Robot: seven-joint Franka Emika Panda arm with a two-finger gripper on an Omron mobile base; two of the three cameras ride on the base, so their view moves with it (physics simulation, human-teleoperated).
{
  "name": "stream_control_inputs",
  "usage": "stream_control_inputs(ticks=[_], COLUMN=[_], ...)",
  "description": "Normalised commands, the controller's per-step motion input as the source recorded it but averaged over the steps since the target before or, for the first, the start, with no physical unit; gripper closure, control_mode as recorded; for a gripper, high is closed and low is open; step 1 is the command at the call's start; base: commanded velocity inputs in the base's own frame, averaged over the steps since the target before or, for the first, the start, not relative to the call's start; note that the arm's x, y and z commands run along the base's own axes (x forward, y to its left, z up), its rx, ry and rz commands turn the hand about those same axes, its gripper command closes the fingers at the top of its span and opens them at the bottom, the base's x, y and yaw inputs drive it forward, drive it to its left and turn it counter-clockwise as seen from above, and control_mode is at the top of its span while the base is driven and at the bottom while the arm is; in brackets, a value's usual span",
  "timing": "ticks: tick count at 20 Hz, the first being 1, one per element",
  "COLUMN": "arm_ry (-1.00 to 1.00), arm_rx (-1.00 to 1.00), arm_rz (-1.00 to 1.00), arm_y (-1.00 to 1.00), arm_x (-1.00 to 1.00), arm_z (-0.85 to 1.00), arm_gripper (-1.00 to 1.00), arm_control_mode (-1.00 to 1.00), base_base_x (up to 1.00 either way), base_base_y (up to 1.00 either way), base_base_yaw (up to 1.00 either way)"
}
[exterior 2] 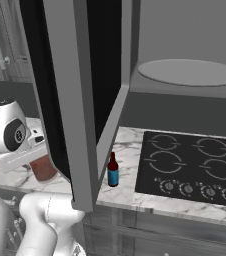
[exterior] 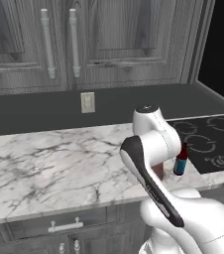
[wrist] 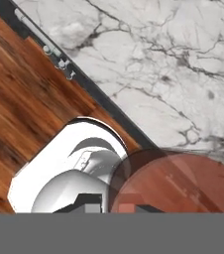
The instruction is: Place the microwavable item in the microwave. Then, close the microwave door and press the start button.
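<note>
The microwavable item (exterior 2: 44, 168) is a short reddish-brown cup near the counter's front edge, left of the open microwave door (exterior 2: 67, 100). My gripper (exterior 2: 41, 156) comes down onto it from above and is shut on its rim. Seen from the hand, the cup (wrist: 183, 184) sits close at the lower right, overlapping the counter edge, and covers my gripper's right finger. From the left base camera my arm hides most of the cup (exterior: 158, 171). The microwave (exterior 2: 185, 45) hangs above the stovetop with its grey cavity and round turntable plate (exterior 2: 189, 73) exposed.
A slim blue-labelled bottle (exterior 2: 113, 171) stands right of the cup, beside the black stovetop (exterior 2: 190, 165). The marble counter (exterior: 59, 163) stretches left below upper cabinets (exterior: 59, 44). The open door juts out over the counter's front edge. Wooden floor (wrist: 29, 104) lies below.
</note>
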Motion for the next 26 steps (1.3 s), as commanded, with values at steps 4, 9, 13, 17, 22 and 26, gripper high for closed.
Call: stream_control_inputs(ticks=[4, 9, 13, 17, 22, 26], arm_ry=[0.0, -0.03, 0.0, 0.0, 0.0, 0.0], arm_rx=[0.0, 0.0, 0.0, 0.0, 0.0, 0.0], arm_rz=[0.01, 0.0, 0.0, 0.0, 0.0, 0.0], arm_y=[0.0, 0.0, 0.0, 0.0, 0.0, 0.0], arm_x=[-0.33, -0.18, 0.0, 0.0, 0.0, 0.0], arm_z=[-0.06, 0.0, 0.0, 0.0, 0.0, 0.0], arm_gripper=[1.0, 1.0, 1.0, 1.0, 1.0, 1.0], arm_control_mode=[-1.0, 1.0, 1.0, 1.0, 1.0, 1.0], base_base_x=[0.0, -0.8, -1.0, -1.0, -0.66, -0.02], base_base_y=[0.0, -0.09, -0.44, -0.79, -1.0, -1.0], base_base_yaw=[0.0, 0.0, 0.0, 0.0, 0.0, 0.01])
